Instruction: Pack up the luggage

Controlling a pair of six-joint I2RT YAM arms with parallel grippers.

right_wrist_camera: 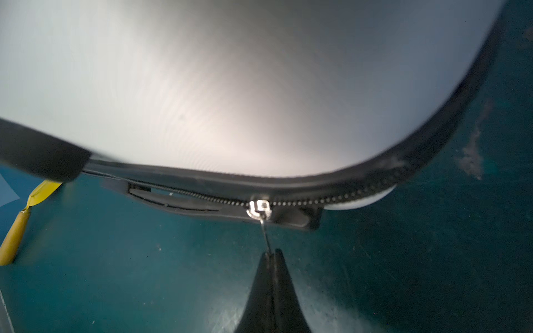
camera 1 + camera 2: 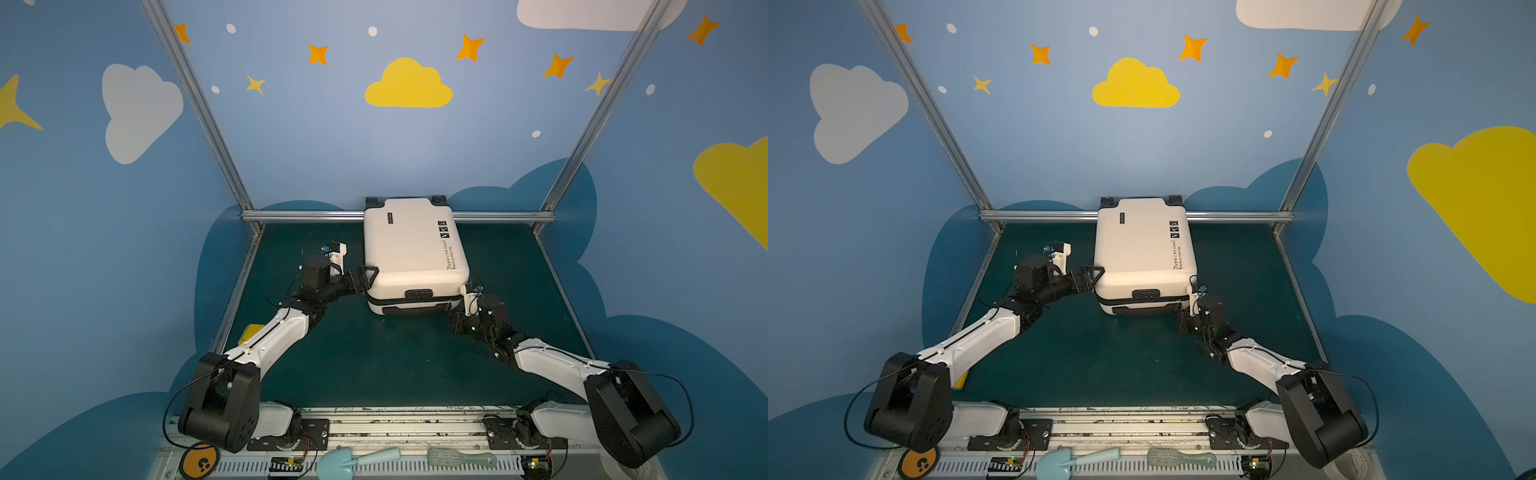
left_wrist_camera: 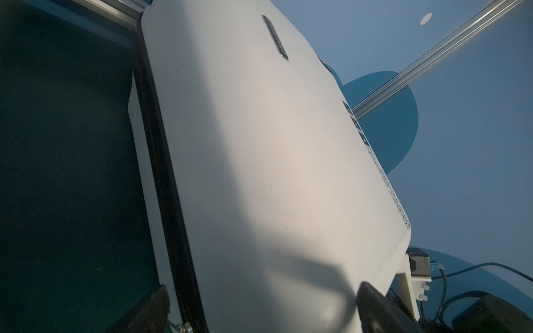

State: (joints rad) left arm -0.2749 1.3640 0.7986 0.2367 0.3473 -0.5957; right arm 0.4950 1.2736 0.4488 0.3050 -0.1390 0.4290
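Right end effector [image 1: 272,253] is clenched on the thin metal pull tab [image 1: 266,233] that hangs from the silver slider [image 1: 259,208] of the zipper [image 1: 375,184], at the near right corner of the luggage [image 2: 409,245]. The luggage lies flat, lid down on its base, at the middle of the worktop's [image 2: 374,365] far edge, its wheels against the rear rail [image 2: 299,215]. In both top views the left end effector [image 2: 369,277] stands released, its jaws spread wide around the near left corner of the shell; whether its pads press on the shell I cannot tell. By the look of it, filling is done and closing is under way. On one side of the slider the teeth look meshed round the corner, while on its other side, along the near face by the handle recess, the run is too blurred to judge. What seems left is to draw the slider along whatever stretch is unzipped. A yellow item [image 2: 249,332] lies by the worktop's left edge, half hidden under the left arm, and a pale blue shovel [image 2: 357,459] and a brush [image 2: 461,459] rest on the front rail, off the worktop; whether any of them was meant to go inside cannot be told.
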